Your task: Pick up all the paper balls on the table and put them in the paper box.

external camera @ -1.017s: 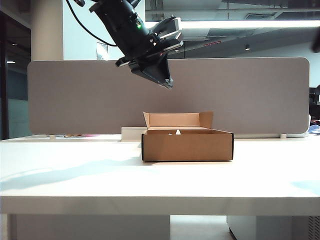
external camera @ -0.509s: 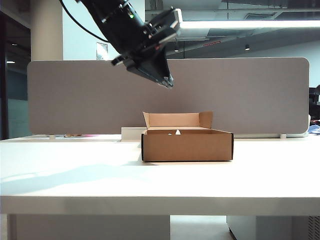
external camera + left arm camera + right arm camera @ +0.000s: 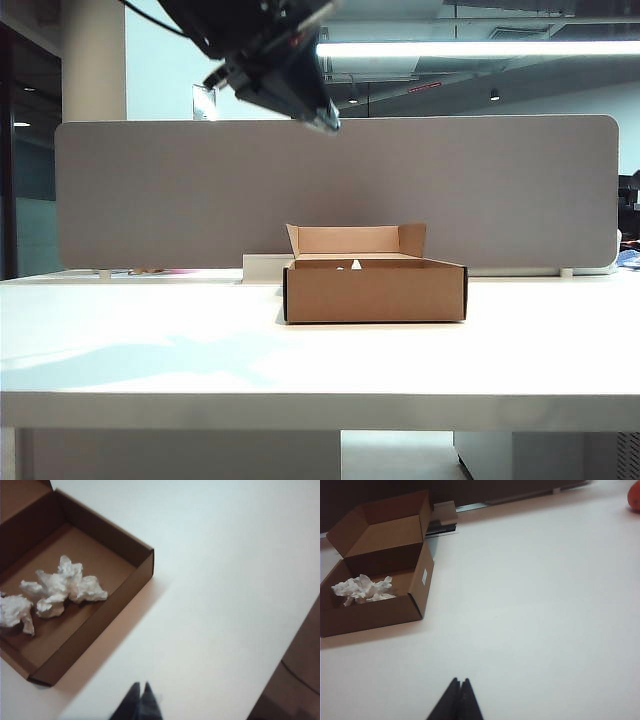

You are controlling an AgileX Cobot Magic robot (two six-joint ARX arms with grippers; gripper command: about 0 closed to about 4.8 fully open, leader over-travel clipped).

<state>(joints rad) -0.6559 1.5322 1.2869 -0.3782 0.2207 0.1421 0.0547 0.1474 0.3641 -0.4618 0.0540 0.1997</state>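
- The white table (image 3: 150, 360) is stretching wide and flat in front, its thick front edge nearest, smooth and bare around the box.
- The paper box (image 3: 375, 290) is sitting on the table near the middle, shallow and brown, with dark corner edges and an upright flap with side tabs at its back. Open table is lying in front of it and to its left and right.
- Both paper balls are lying inside the box, on its floor, touching or nearly touching. The larger paper ball (image 3: 62, 585) is lumpy, crumpled and white; the smaller paper ball (image 3: 15, 612) is lying just beside it.
- A low white block (image 3: 262, 267) is sitting just behind the box.
- The grey fabric divider (image 3: 500, 190) is standing along the table's far edge, with rounded corners.
- The left gripper (image 3: 322, 120) is hanging high above the table, its fingers pressed together and holding nothing.
- The right gripper (image 3: 460, 682) is showing only in its wrist view, fingers pressed together and empty, above bare table well apart from the box.
- Beyond, ceiling lights are glowing in an open office.
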